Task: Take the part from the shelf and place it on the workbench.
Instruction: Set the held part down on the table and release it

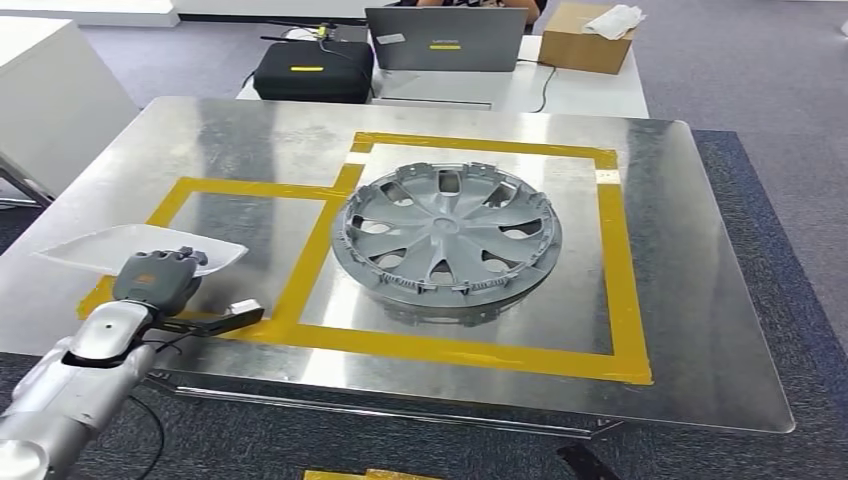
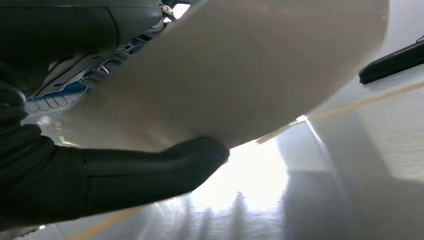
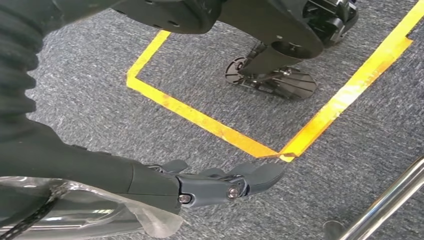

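Now the left robot hand [image 1: 158, 280] pinches a white part [image 1: 140, 247] by its near edge, thumb [image 2: 150, 172] underneath for support, holding it flat over the bench [image 1: 690, 330] within a taped box. Beyond the robot hand lies a hubcap [image 1: 447, 240]. The right robot hand [image 3: 220, 184] hangs above the floor, fingers loosely extended, holding nothing.

1. The bench [image 1: 700, 330] stands in front of the robot, taped into two outlines side by side.
2. The wheel cover [image 1: 447, 239] lies inside the right outline.
3. The left robot hand [image 1: 158, 279] holds the tray-like part [image 1: 120, 247] over the bench's near left edge, at the left outline.
4. Behind the bench, a second table carries a case [image 1: 312, 70] on the left, a laptop [image 1: 445, 40] in the middle and a box [image 1: 588, 38] on the right.
5. The right robot hand [image 3: 220, 185] hangs above the floor [image 3: 90, 100].
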Robot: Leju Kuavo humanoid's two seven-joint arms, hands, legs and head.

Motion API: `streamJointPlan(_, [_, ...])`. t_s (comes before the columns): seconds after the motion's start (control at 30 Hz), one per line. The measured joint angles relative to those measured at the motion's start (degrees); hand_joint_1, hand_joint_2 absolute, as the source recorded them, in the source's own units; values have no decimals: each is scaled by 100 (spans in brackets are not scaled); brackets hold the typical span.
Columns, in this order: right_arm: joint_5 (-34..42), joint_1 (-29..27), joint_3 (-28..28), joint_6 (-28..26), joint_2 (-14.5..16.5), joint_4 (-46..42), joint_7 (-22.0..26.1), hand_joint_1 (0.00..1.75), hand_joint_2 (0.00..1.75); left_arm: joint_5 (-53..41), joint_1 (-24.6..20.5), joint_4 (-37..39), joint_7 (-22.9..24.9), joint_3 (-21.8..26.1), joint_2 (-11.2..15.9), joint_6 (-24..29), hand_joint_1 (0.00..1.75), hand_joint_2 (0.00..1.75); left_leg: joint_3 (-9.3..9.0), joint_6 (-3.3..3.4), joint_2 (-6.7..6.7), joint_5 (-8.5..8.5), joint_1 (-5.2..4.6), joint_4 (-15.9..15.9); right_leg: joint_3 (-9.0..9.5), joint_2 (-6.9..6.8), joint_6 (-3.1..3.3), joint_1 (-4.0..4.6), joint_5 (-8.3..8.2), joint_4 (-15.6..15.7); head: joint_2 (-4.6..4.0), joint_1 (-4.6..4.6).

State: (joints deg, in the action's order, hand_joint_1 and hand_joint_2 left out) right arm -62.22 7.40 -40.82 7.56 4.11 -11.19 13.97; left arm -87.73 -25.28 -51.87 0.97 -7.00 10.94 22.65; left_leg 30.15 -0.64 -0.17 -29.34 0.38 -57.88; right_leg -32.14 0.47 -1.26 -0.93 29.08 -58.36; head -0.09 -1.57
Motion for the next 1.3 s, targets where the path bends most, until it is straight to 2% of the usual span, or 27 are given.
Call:
streamJointPlan(0.27, [-1, 1, 52, 7, 0, 0, 0, 0, 0, -7, -132, 285, 159, -176, -168, 52, 0, 175, 0, 0, 0, 0, 0, -1, 0, -1, 0, 0, 0, 0, 0, -1])
streamJointPlan(0.4, [0, -1, 81, 6, 0, 0, -3, 0, 0, -8, -180, 328, 215, -211, -198, 158, 0, 0, 0, 1, 0, -1, 0, -1, 1, -1, 0, 0, 0, 0, 0, -1])
streamJointPlan(0.57, [63, -19, 84, -38, 0, 0, -5, 0, 0, -8, 33, 117, 448, -304, -285, 626, 0, 0, -1, 2, 1, -1, -1, -1, 2, 2, 0, -1, 0, 0, 0, -2])
streamJointPlan(0.7, [182, -92, 80, -142, 0, 0, 28, 0, 0, 22, 767, -1048, 351, -324, -530, 1171, 0, 0, 2, 10, 3, -7, -8, -1, 0, 0, -6, -9, 4, 0, 0, -1])
streamJointPlan(0.87, [220, -145, 80, -197, 0, 0, 88, 0, 0, 45, 1420, -2266, 218, -346, -778, 1235, 0, 0, 5, 27, 3, -18, -15, -1, -1, 2, -12, -16, 8, 2, 0, 1])
streamJointPlan(0.97, [304, -173, 73, -233, 1, 0, 178, 0, 0, 268, 1808, -2868, -63, -339, -878, 1470, 0, 0, 7, 38, 4, -29, -21, -16, 2, 3, -22, -30, 3, 11, 0, -2])
streamJointPlan(1.07, [446, -198, 31, -280, 3, 0, 341, 0, 0, 550, 2428, -3691, -514, -339, -1056, 1704, 0, 0, 18, 128, 4, -42, -50, -46, 12, -5, -86, -67, -23, 50, 0, -4])
streamJointPlan(1.13, [562, -196, -28, -294, 7, -2, 474, 0, 0, 729, 2829, -4236, -849, -344, -1227, 1731, 0, 0, -45, 201, 22, 45, -40, 104, 30, -10, -129, -38, -21, 89, 0, -2])
streamJointPlan(1.2, [702, -184, -102, -300, 8, -11, 617, 0, 0, 1003, 3167, -4709, -1238, -325, -1422, 1746, 0, 0, -131, 262, 50, 159, 1, 301, -73, -17, -155, -14, 150, -124, 0, 14])
streamJointPlan(1.3, [863, -156, -214, -298, 8, -21, 818, 0, 0, 1481, 3621, -5178, -1873, -204, -1765, 1755, 0, 0, -133, 281, 65, 194, 26, 339, -562, -27, -207, -48, 599, -1145, 0, 36])
